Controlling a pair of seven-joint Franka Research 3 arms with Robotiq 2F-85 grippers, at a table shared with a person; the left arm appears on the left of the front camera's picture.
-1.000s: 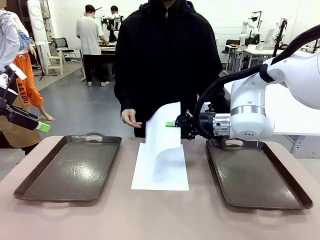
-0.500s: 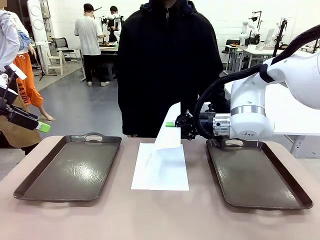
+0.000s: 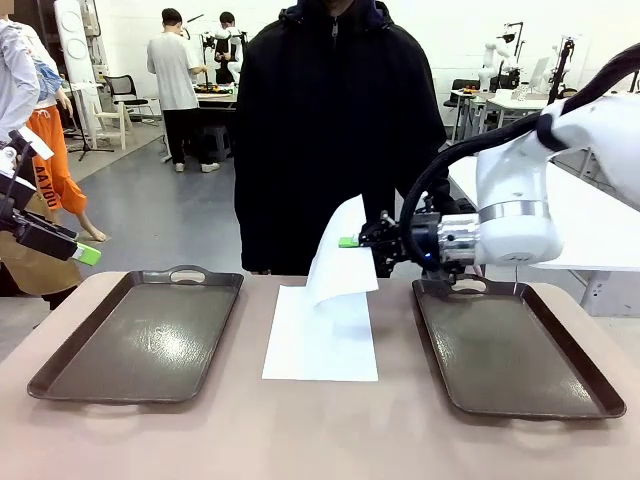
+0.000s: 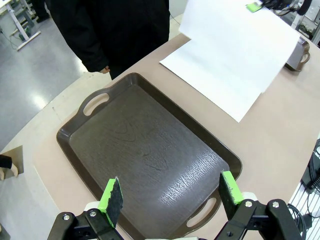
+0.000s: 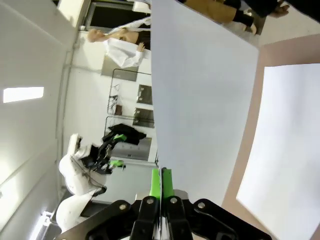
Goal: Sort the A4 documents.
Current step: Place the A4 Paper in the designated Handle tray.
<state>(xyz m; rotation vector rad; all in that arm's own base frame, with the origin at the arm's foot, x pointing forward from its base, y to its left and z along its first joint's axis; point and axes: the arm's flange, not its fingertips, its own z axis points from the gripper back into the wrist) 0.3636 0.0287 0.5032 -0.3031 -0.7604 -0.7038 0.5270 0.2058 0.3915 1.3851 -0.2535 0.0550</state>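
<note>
My right gripper [image 3: 352, 242] is shut on the edge of one white A4 document [image 3: 338, 262], holding it up in a curl above the table's middle. In the right wrist view the green pads [image 5: 161, 181] pinch that sheet [image 5: 200, 100]. Under it, white paper [image 3: 320, 345] lies flat on the table between the two trays, and also shows in the right wrist view [image 5: 285, 150]. My left gripper [image 4: 171, 195] hangs open above the left dark brown tray [image 4: 145, 150] with nothing between its fingers. It shows at the left edge of the front view [image 3: 85, 254].
Two dark brown handled trays lie on the table, the left one [image 3: 140, 340] and the right one [image 3: 510, 350]. A person in a black jacket [image 3: 335, 130] stands at the far edge behind the paper. My right arm reaches over the right tray's far end.
The right gripper has raised the sheet and drawn it slightly right, so its lower edge has come off the flat paper. The person's hand by the sheet has pulled away.
</note>
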